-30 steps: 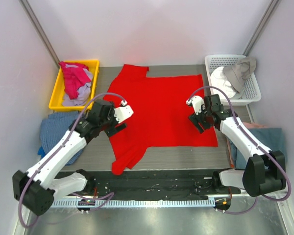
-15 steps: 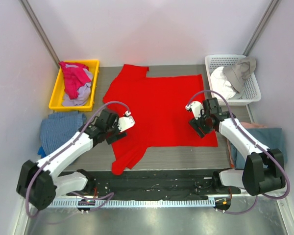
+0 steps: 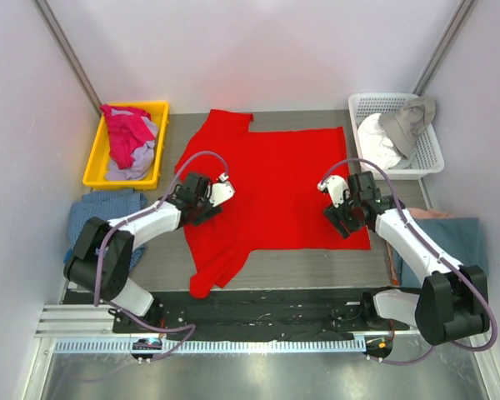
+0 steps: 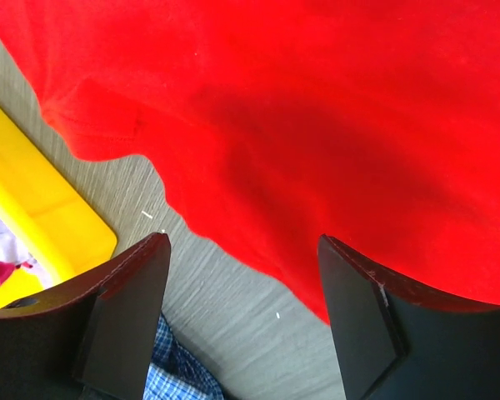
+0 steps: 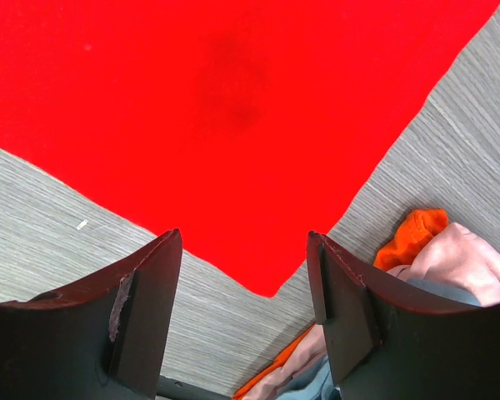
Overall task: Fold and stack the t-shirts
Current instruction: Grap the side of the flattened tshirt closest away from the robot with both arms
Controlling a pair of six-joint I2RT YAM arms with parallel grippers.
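We have the bright red short-sleeved cloth t-shirt (image 3: 275, 179) lying flat on the grey worktop (image 3: 317, 258), its long axis running from one hand to the other. Our left hand (image 4: 242, 250) hangs spread and empty, with the shirt's left edge crossing just beneath its fingers. Our right hand (image 5: 243, 242), also spread and empty, has the near right corner directly below its gap. Each hand is nearest its own edge, and we judge a left-handed pinch comes next.
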